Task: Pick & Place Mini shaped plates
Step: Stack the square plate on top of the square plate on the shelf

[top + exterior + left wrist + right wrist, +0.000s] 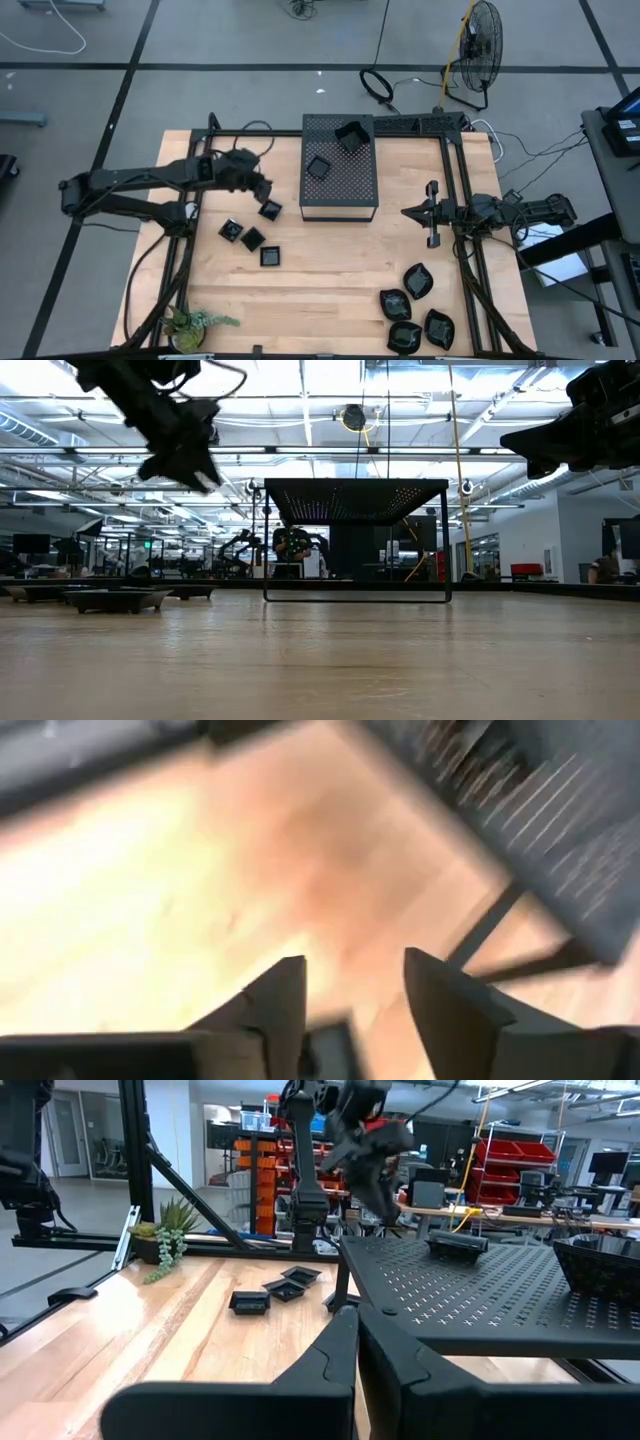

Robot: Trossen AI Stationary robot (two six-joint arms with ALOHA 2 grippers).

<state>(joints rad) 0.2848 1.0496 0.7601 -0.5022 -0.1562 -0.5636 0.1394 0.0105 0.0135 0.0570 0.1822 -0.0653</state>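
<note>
Left claw has its jaws apart, square plate just below it lies flat on worktop.

one plate and one dish on box, square plates left, leaf plates right

Four small square black plates lie on the tabletop left of the box — one nearest the box's lower left corner, the other three in a loose diagonal row below it, close together but apart. One more square plate and a larger, deeper dish sit on top of the perforated box: one flat near its middle, one tilted at its far edge. Four leaf-shaped black plates cluster near the tabletop's front right corner — shallow, dark, lying flat.
</note>
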